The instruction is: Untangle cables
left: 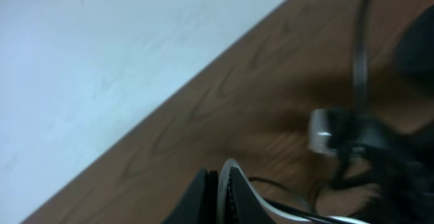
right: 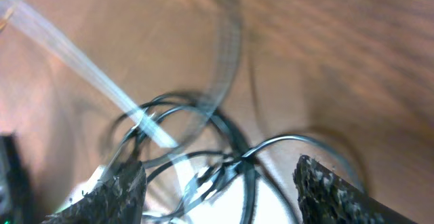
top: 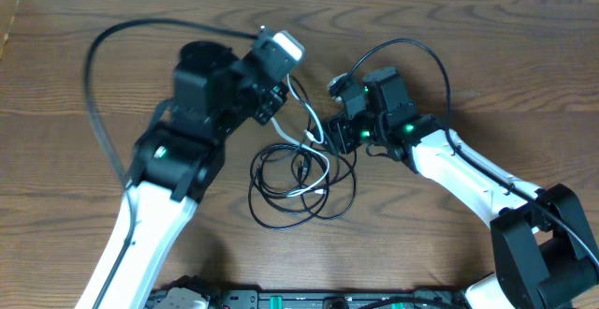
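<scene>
The table (top: 524, 75) is seen as matt brown wood grain. The cables (top: 304, 170) are sheathed in smooth, faintly glossy plastic. Rough, grainy pads (right: 325, 190) are shown on the right gripper (right: 217, 187).

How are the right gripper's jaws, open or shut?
Open: in the wrist view the right gripper's pads stand wide apart, the cables loose in the gap.

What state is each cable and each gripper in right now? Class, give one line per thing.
white cable, hanging slack into the tangle
black cable, lying in loose loops, tangled with the white cable
left gripper, shut on the white cable
right gripper, open above the loops
</scene>
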